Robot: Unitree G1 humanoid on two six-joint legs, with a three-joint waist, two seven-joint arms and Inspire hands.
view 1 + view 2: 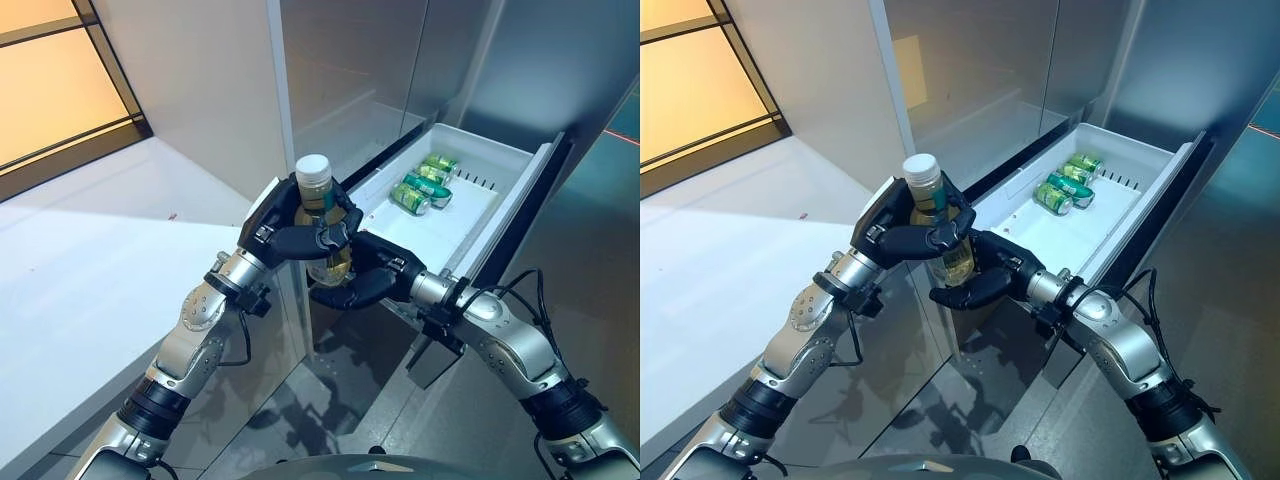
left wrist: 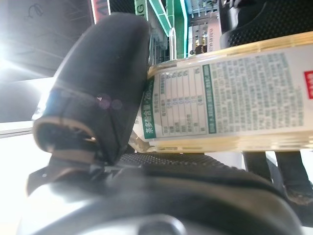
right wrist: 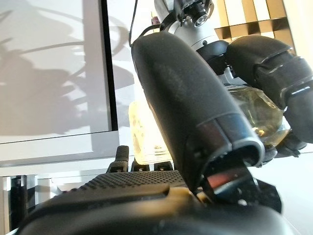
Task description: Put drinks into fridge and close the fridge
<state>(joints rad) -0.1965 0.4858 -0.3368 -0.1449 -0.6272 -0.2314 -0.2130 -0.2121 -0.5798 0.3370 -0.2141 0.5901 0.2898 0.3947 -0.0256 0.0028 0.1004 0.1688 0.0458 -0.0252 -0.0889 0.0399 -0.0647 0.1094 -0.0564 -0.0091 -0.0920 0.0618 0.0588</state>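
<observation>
A grey floor (image 1: 560, 250) and pale wall (image 1: 200, 90) surround our steel fridge (image 1: 400, 60), whose white drawer (image 1: 470, 215) stands pulled out with green cans (image 1: 424, 183) lying inside. Just before it we hold an upright white-capped tea bottle (image 1: 318, 205), left hand (image 1: 290, 232) clasping its upper body, right hand (image 1: 365, 275) cupping its base

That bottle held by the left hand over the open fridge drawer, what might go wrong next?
The bottle is gripped by the left hand only, the right hand still open at its base; if the left lets go too early, it could slip. It hangs just outside the white drawer, so it might clip the rim. Set down carelessly, it could knock the green cans.
</observation>
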